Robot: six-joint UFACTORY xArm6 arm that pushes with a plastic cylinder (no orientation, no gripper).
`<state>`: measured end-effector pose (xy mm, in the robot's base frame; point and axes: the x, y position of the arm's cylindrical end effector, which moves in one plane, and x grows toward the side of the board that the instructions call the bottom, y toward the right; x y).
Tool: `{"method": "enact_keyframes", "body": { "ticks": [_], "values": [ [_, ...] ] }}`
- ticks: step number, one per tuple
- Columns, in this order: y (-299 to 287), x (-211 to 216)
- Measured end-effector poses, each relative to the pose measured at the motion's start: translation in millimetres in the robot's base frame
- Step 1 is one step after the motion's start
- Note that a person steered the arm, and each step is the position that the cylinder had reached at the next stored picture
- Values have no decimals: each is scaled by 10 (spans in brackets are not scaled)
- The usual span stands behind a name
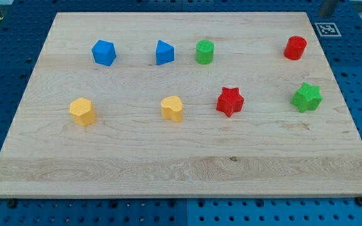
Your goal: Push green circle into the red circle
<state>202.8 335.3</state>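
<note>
Near the view's top, a little right of centre, you'll find the green circle (205, 51) standing upright on the tabletop (168, 163), just beside the blue block (164, 53) on its left, a wedge-like shape, and apart from it by a narrow gap. Its target, the red circle (295, 48), sits well apart along the same row toward the view's right, with bare wood between the two, so you can judge the push as a straight run to the view's right. Further out, a blue block with several flat sides (104, 53) lies at the view's upper left. The lower row holds a red star (229, 101) below and right of the green circle, a green star (307, 97) below the red circle, and two yellow blocks, one (172, 108) near centre and one (82, 112) at the left; neither star crosses the line of travel. My tip does not show clearly anywhere on the board; only a dark shape at the top right corner (327, 7) might belong to the rod, so I cannot tell where it stands relative to the blocks. There are no jaws on this rig, so nothing is clamped. No containers are present; every block rests loose on the wood.
</note>
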Motion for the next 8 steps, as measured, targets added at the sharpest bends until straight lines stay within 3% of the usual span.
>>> {"method": "enact_keyframes", "body": {
  "ticks": [2, 3, 4, 5, 6, 8],
  "values": [
    [-32, 42],
    [-539, 43],
    [-1232, 323],
    [-2022, 1164],
    [-2883, 1558],
    [-3625, 579]
  ]
}}
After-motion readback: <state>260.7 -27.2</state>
